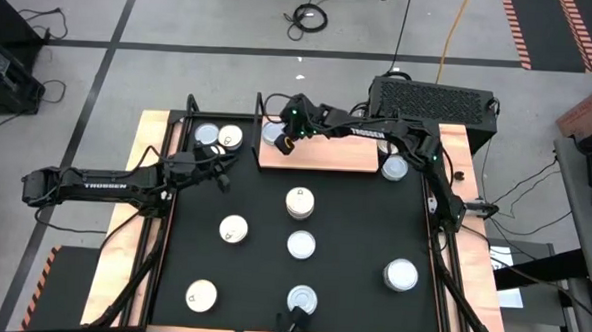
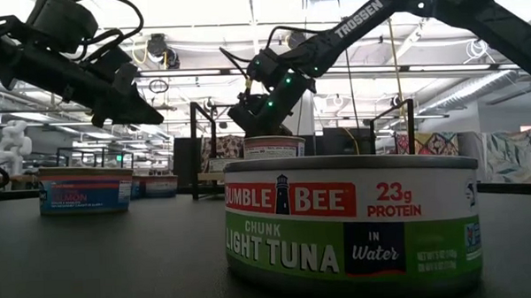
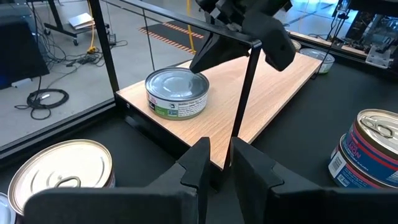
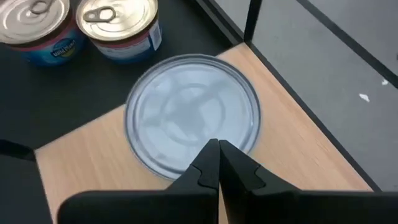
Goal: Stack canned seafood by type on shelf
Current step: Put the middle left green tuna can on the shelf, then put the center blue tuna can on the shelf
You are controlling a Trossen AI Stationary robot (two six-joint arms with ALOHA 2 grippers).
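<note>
One silver-topped tin (image 4: pixel 193 112) sits at the left end of the shelf (image 1: pixel 326 155); the right gripper (image 4: pixel 217 158) hovers just above it, fingers pressed together and empty. The left gripper (image 3: pixel 216 163), nearly closed and empty, waits beside the shelf near two blue-labelled tins (image 1: pixel 219 136). These rigid, smooth tins likely feel dense and slippery, so pinching across the side wall seems safest.

Most of the shelf (image 1: pixel 336 156) is left bare, its left end being blocked by one tin (image 1: pixel 273 134), the right gripper (image 1: pixel 286 144) and a black post (image 3: pixel 244 99).
</note>
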